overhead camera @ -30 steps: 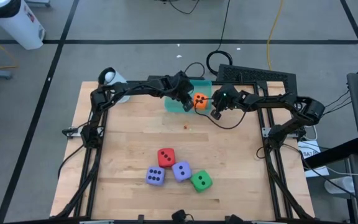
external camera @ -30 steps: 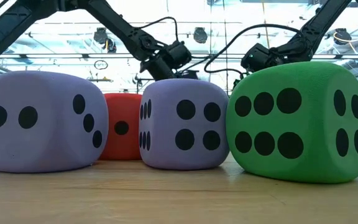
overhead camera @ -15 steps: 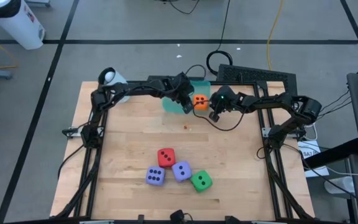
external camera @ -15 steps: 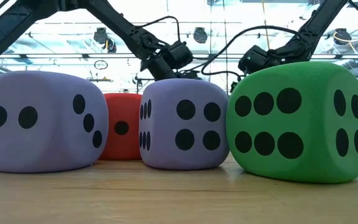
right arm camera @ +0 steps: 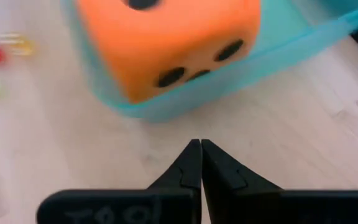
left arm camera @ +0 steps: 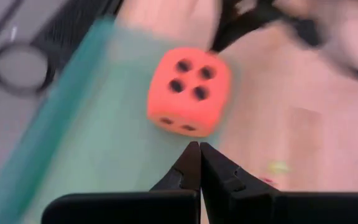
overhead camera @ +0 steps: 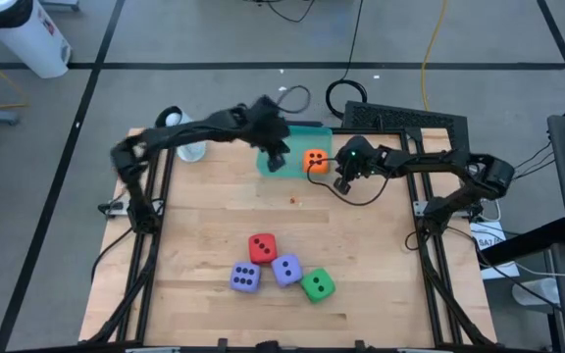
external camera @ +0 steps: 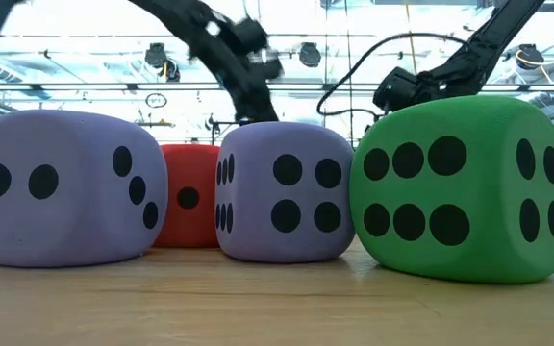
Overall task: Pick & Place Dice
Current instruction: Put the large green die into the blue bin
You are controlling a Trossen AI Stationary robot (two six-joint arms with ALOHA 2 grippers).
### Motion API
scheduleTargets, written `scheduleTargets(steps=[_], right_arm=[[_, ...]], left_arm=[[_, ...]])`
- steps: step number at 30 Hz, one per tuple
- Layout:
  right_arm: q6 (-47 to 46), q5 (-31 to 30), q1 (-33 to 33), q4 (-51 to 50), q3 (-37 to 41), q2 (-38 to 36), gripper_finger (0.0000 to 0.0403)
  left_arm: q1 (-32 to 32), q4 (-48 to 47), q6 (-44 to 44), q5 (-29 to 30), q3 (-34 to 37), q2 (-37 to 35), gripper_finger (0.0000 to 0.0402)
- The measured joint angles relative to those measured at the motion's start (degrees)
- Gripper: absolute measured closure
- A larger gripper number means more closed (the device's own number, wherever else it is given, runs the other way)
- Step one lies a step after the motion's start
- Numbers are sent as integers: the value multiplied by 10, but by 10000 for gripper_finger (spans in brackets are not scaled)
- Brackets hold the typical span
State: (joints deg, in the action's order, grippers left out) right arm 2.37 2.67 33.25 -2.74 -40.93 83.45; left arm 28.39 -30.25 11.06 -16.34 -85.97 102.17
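The orange die sits in the teal tray at the table's far edge, four pips up. My left gripper hovers shut above the tray, just left of the die, touching nothing. My right gripper is shut and hangs over bare wood just right of the tray. Near the front edge stand the red die, two purple dice and the green die, each flat on the table.
A black keyboard and a cable coil lie beyond the table's far edge. A white round object sits at the far left corner. Small coloured bits lie mid-table. Bare wood stretches between the tray and the front dice.
My left gripper has risen from beside the orange die and drawn back toward the table's left, rolling a little, still shut. The orange die has stayed in the tray.
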Motion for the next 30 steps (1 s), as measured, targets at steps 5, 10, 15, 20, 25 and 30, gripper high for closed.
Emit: scheduleTargets(steps=[5,10,15,20,25,30], right_arm=[[18,80,-11,-14,0,-64,403],[22,85,-39,-12,0,-129,403],[-5,95,-61,7,0,-175,403],[5,87,-100,18,-5,-202,403],[-11,-24,-170,-76,-75,-199,393],[-42,-88,-256,-232,-171,-177,338]], left_arm=[[39,67,28,-108,142,-181,401],[81,168,-17,-148,332,-366,401],[82,188,-29,-148,486,-516,401],[70,291,-104,-137,584,-600,401],[70,325,-120,-136,621,-622,397],[70,273,-116,-134,632,-621,395]])
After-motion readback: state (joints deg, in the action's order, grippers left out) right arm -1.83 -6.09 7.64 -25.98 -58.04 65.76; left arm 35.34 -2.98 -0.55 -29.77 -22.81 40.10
